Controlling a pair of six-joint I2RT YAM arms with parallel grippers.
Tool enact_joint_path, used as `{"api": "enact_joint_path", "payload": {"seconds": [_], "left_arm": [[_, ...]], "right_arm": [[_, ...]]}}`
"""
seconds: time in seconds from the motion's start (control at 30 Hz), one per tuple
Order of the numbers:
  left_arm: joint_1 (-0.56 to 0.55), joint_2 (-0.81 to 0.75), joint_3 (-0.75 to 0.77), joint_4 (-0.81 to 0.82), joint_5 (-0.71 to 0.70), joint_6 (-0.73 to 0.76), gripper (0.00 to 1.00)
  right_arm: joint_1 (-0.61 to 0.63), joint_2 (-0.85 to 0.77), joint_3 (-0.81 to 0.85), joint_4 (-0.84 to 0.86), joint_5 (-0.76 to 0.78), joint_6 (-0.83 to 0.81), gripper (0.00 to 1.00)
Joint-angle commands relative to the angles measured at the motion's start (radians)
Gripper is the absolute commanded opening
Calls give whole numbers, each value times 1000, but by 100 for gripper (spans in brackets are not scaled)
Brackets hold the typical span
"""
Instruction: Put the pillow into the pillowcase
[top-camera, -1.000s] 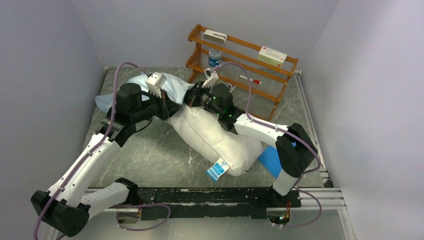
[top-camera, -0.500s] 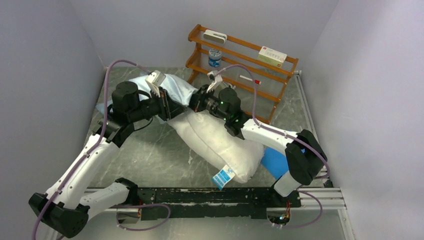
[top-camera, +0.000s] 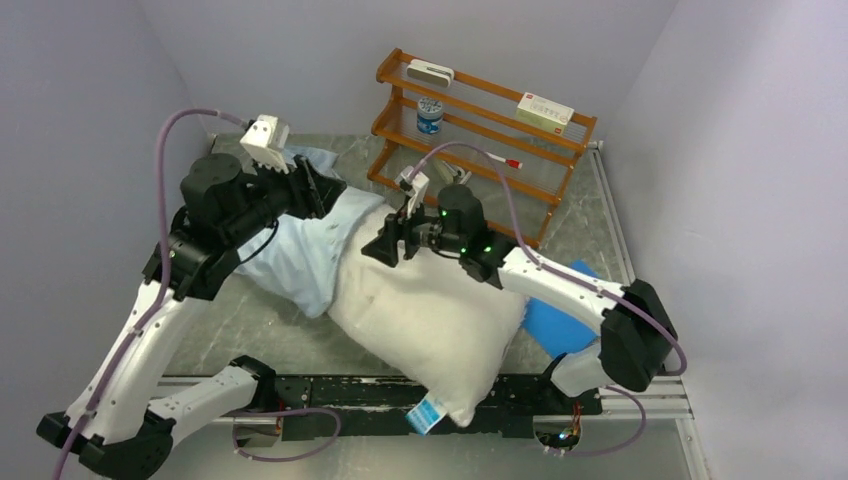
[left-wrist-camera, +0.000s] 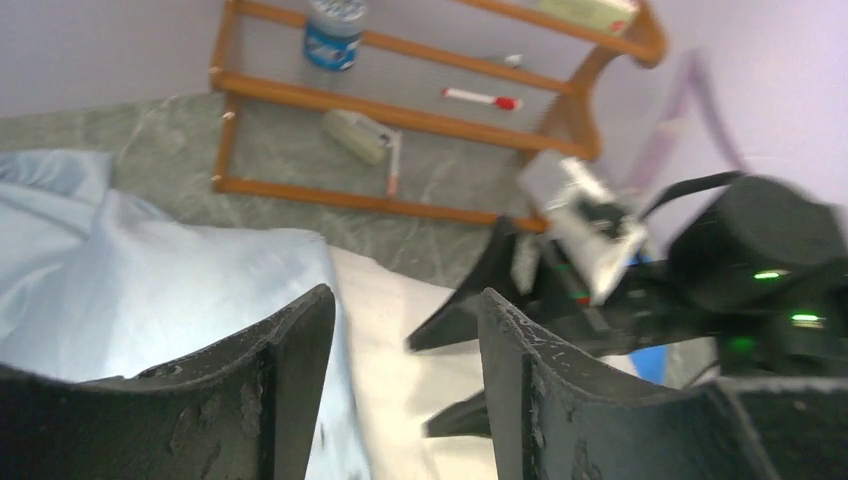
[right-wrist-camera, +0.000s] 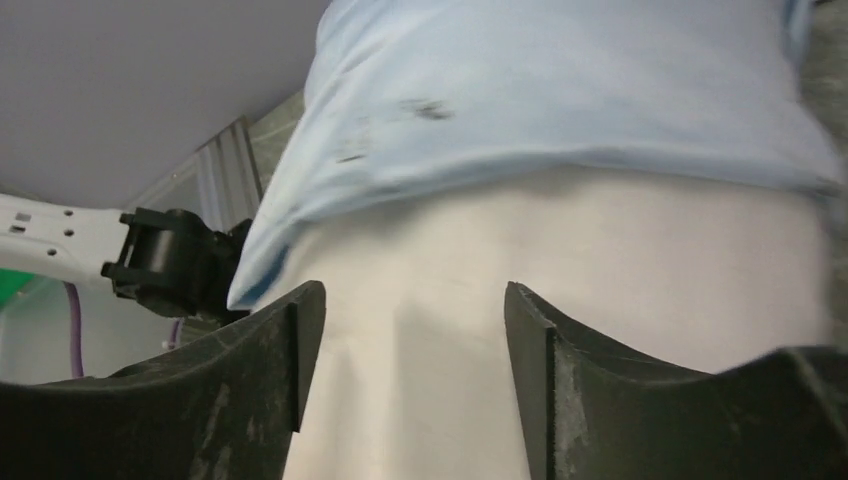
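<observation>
High overview; wrist close-ups sharing pillow (top-camera: 432, 322)

Lab booth: blank grey walls (top-camera: 80, 120), aluminium rails (top-camera: 652, 398).

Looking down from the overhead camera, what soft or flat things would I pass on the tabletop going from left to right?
pillowcase → pillow → blue sheet. The arms and the wooden rack overlap these sideways, so they are left out.
</observation>
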Motion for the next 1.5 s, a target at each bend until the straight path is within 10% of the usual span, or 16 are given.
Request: {"api": "enact_joint_path", "payload": {"seconds": [0.0, 0.27, 0.8, 1.23, 1.47], "left_arm": [[-7, 90, 31, -155, -190, 89, 61], [-7, 242, 40, -166, -173, 171, 70], [-46, 457, -3, -78, -326, 289, 72], [-138, 581, -8, -41, -484, 372, 68], [-196, 577, 15, -26, -535, 403, 9]], "right_arm": [[-74, -68, 38, -257, -75, -62, 73], [-221, -143, 20, -322, -90, -55, 99], [-304, 90, 16, -254, -237, -38, 95], [-218, 153, -10, -173, -261, -2, 71], [-180, 128, -47, -68, -221, 68, 12]]}}
